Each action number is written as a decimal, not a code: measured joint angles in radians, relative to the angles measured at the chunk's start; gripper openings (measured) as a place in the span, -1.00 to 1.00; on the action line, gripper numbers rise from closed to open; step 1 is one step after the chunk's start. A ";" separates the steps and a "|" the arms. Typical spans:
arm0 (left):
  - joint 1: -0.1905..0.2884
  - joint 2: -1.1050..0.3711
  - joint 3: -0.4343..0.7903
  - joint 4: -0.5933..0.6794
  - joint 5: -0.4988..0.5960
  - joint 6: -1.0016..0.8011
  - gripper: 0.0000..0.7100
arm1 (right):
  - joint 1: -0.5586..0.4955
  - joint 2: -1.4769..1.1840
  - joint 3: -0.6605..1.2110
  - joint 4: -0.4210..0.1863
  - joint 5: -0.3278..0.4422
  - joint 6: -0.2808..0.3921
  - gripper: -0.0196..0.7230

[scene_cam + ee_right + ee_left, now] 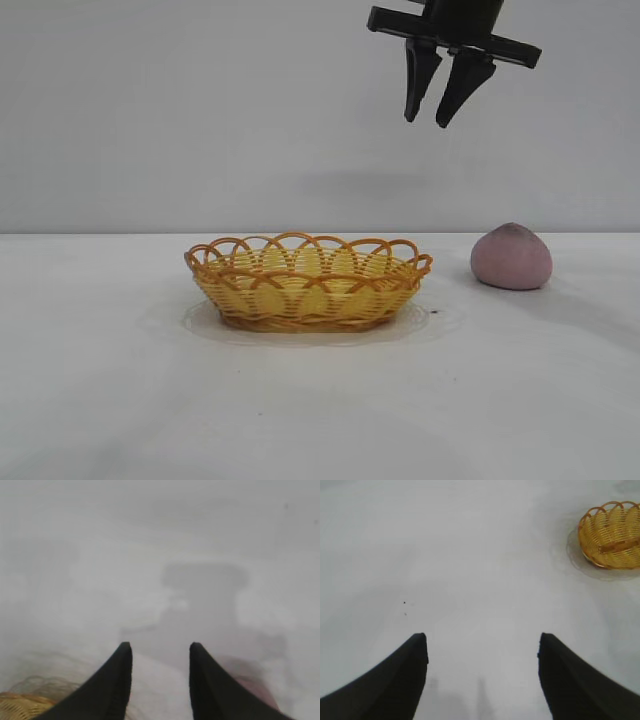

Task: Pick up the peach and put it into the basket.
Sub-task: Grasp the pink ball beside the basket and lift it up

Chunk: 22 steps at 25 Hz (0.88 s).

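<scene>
The peach [511,257], dusty pink and rounded, sits on the white table at the right. The yellow wicker basket [307,281] with an orange-brown looped rim stands at the table's middle. My right gripper [427,122] hangs high above the table, between basket and peach, open and empty. In the right wrist view its fingers [112,680] frame bare table, with the basket's edge [20,706] and a sliver of the peach [257,687] beside them. My left gripper [482,639] is open and empty over bare table; the basket [612,534] shows far off in its view.
The white table [120,400] spreads wide on the basket's left and in front. A plain grey wall stands behind. The left arm does not show in the exterior view.
</scene>
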 joint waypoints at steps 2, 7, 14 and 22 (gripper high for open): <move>0.000 -0.020 0.021 0.002 0.017 -0.002 0.19 | 0.002 0.000 0.000 -0.007 0.008 -0.004 -0.36; 0.000 -0.064 0.030 0.002 0.031 -0.008 0.19 | 0.002 0.000 0.000 -0.024 0.013 -0.006 -0.36; 0.000 -0.255 0.043 0.002 0.050 -0.022 0.19 | 0.002 0.000 0.000 -0.072 0.028 -0.006 -0.36; 0.000 -0.293 0.043 0.004 0.057 -0.025 0.19 | -0.017 -0.002 0.000 -0.164 0.079 0.036 -0.36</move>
